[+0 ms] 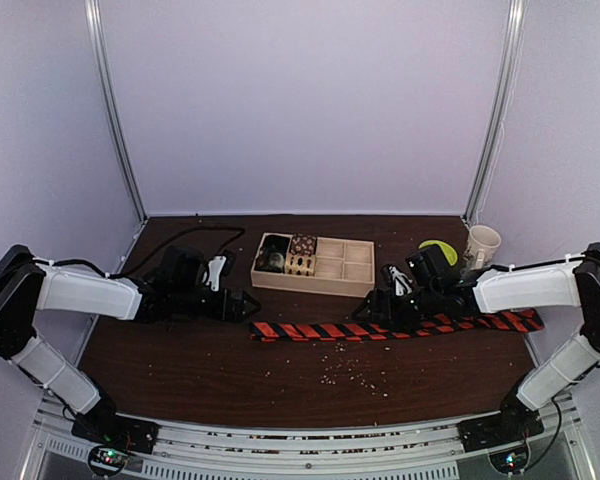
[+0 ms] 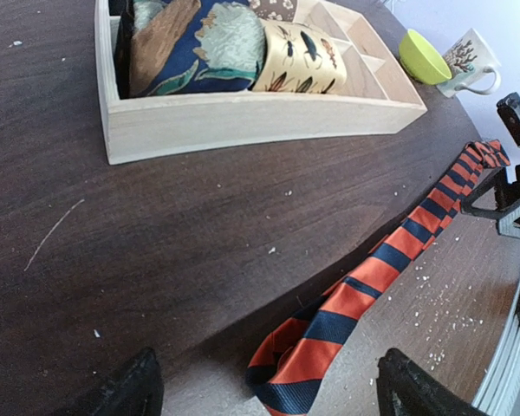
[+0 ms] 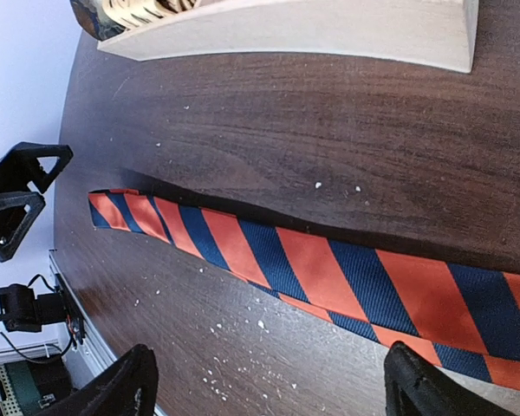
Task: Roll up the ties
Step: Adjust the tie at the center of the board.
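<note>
The long orange-red and dark striped fabric necktie (image 1: 310, 331) lies flat and unrolled across the dark wooden counter (image 1: 230, 370), just in front of the pale wooden compartment tray (image 1: 315, 289); the left tool (image 2: 269, 386) stands released, fingers wide over the necktie's left end; the right tool (image 3: 269, 381) is likewise released above its middle, grasping nothing.

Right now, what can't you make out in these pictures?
- Top view: the tie is partly hidden mid-length under the right gripper.
- Right wrist view: the tie runs off the right edge.
- Left wrist view: the tray is cut by the top edge.
- Top view: the mug print is too small.
</note>
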{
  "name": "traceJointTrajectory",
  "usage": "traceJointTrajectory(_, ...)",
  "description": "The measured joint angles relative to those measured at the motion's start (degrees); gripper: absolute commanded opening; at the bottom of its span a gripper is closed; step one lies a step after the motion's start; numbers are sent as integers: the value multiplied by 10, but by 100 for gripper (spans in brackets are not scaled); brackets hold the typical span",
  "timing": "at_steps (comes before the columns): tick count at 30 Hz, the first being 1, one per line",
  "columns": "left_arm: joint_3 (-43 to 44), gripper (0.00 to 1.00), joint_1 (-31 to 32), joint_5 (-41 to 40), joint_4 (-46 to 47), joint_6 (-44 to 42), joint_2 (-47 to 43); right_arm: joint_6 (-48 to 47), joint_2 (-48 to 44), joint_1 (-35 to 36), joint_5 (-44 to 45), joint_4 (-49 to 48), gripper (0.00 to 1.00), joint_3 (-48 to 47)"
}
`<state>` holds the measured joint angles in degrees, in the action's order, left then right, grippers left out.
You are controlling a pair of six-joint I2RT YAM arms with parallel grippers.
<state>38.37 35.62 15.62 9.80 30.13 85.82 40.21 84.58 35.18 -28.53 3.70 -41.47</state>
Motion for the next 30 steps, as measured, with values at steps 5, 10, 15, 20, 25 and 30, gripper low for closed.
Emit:
traceJointTrajectory(5, 0, 88, 0, -3, -10, 0, 0, 27, 30, 11, 11, -19, 90, -3)
traceJointTrajectory(10, 3, 88, 0, -5, -14, -2, 0, 38, 39, 6, 31, -27, 90, 2)
traceJointTrajectory(15, 12, 88, 0, -9, -22, -5, 0, 40, 41, -15, 40, -42, 90, 33)
traceJointTrajectory(20, 19, 88, 0, -17, -39, -13, 0, 37, 6, -38, 40, -62, 90, 76)
traceJointTrajectory(25, 24, 89, 0, -10, -43, -35, 0, 23, -52, -79, 39, -42, 90, 118)
traceJointTrajectory(30, 63, 93, 15, 21, -76, -109, 5, -14, -114, -89, 40, 21, 93, 106)
